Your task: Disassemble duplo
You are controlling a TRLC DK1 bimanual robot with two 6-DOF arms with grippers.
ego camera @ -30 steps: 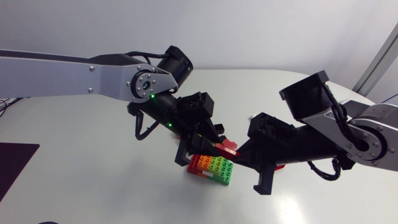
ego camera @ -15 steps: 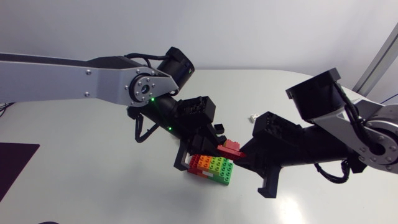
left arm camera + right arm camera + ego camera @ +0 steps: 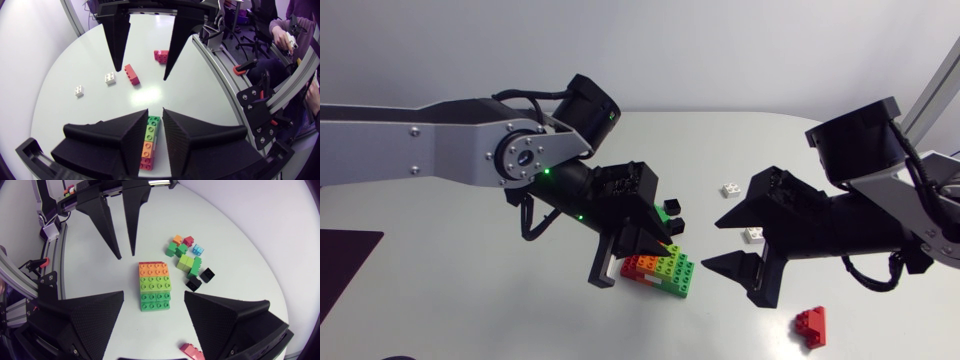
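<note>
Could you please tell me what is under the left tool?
Under the left tool, a red, orange and green duplo stack shows through the gap between its fingers, which cover part of it.

Duplo stack (image 3: 665, 272) glossy plastic; table (image 3: 470, 300) smooth white, slight sheen.

The stack (image 3: 662, 272) lies mid-table, below the left gripper (image 3: 155, 111), with the right gripper (image 3: 710, 242) just to its right. A pile (image 3: 189, 262) sits just behind the stack. Behind the right gripper lie a near cube (image 3: 752, 234) and a far cube (image 3: 730, 189), apart. A brick (image 3: 810, 324) lies near the front edge, right of the stack.
</note>
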